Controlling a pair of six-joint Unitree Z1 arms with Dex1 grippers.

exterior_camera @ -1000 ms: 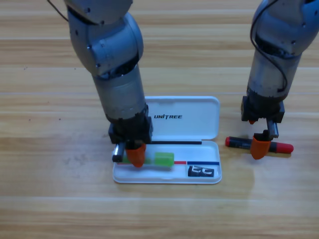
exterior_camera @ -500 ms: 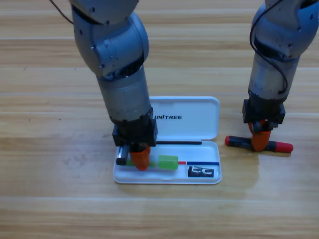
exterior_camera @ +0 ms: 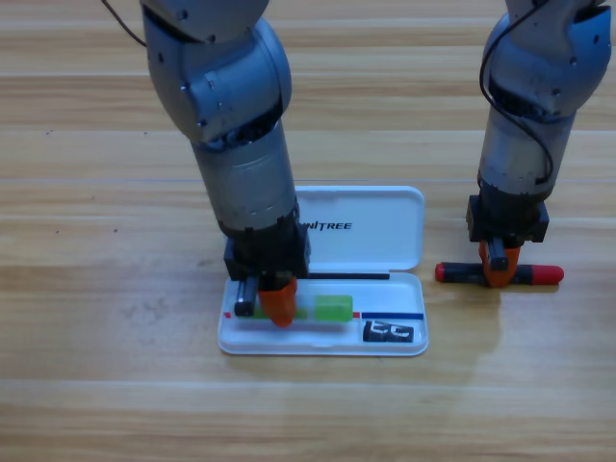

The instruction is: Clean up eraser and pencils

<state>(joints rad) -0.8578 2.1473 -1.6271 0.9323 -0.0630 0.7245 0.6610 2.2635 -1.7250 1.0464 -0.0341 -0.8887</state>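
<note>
Wooden table [exterior_camera: 87, 385]; left gripper [exterior_camera: 277, 306] over green pencil [exterior_camera: 334, 308] in case [exterior_camera: 385, 217], right gripper [exterior_camera: 497, 274] over black pencil [exterior_camera: 547, 274]; grips unclear.

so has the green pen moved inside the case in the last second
Yes. The green pen has slid right along the white case's lower tray, its cap nearer the eraser, with the left gripper on it.

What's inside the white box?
In the white box lie the green pencil and the black eraser. The left claw covers the pencil's middle, so that part stays hidden.
</note>
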